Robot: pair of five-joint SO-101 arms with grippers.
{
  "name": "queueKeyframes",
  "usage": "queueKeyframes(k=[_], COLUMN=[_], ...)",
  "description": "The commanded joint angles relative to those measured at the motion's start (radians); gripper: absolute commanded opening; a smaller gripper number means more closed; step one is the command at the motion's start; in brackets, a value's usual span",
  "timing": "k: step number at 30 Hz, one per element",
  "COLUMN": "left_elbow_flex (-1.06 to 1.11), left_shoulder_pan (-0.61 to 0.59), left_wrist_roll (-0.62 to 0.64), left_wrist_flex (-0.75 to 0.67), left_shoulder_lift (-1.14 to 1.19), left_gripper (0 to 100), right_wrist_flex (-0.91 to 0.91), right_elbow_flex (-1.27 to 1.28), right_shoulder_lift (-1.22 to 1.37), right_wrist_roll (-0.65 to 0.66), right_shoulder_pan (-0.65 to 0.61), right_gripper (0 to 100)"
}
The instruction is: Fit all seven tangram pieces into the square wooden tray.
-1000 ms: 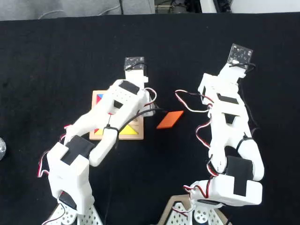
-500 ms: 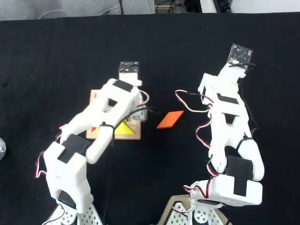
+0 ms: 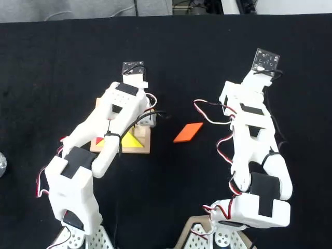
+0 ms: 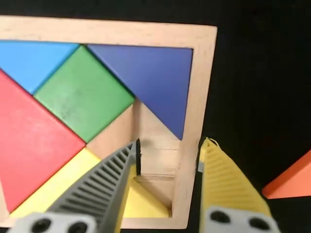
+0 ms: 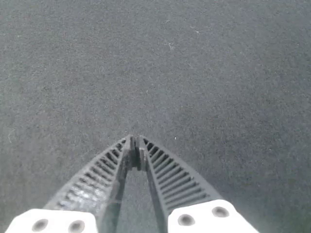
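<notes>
The square wooden tray (image 4: pixel 121 30) holds a light blue triangle (image 4: pixel 29 63), a green square (image 4: pixel 80 92), a dark blue triangle (image 4: pixel 155 77), a red triangle (image 4: pixel 29 145) and a large yellow triangle (image 4: pixel 141 206). A bare slot (image 4: pixel 158 155) lies by its side wall. My left gripper (image 4: pixel 172 144) is open and straddles that wall, one finger in the slot, one outside. From above, the left arm covers most of the tray (image 3: pixel 140 149). The orange parallelogram (image 3: pixel 188 132) lies on the cloth right of the tray, its corner (image 4: pixel 291 177) past the outer finger. My right gripper (image 5: pixel 135 145) is shut over bare cloth.
The right arm (image 3: pixel 251 119) stretches up the right side of the black cloth, well apart from the orange piece. Open cloth lies between the two arms and beyond the tray. A small shiny object (image 3: pixel 2 165) sits at the left edge.
The left arm has swung to the left and the tray has slid left with it, widening the gap to the orange parallelogram. The right arm has not moved.
</notes>
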Motion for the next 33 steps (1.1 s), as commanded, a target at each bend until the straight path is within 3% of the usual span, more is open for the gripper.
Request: queueKeyframes(k=[1, 10, 16, 21, 26, 33], left_elbow_flex=[-0.045, -0.105, -0.232, -0.275, -0.298, -0.309], left_shoulder_pan=[0.061, 0.122, 0.122, 0.125, 0.150, 0.202], left_wrist_roll=[0.002, 0.003, 0.003, 0.012, 0.152, 0.166], left_wrist_flex=[0.003, 0.014, 0.110, 0.140, 0.091, 0.023], left_shoulder_lift=[-0.025, 0.097, 0.157, 0.169, 0.169, 0.169], left_gripper=[21, 21, 3, 4, 4, 4], right_wrist_flex=[-0.012, -0.012, -0.012, -0.012, -0.012, -0.012], right_elbow_flex=[-0.058, -0.058, -0.058, -0.059, -0.059, -0.059], right_shoulder_lift=[-0.012, -0.012, -0.013, -0.013, -0.013, -0.013], right_wrist_roll=[0.009, 0.009, 0.009, 0.009, 0.009, 0.009], right_shoulder_pan=[-0.018, -0.018, -0.018, -0.018, -0.018, -0.018], right_gripper=[1.2, 1.2, 1.2, 1.2, 1.2, 1.2])
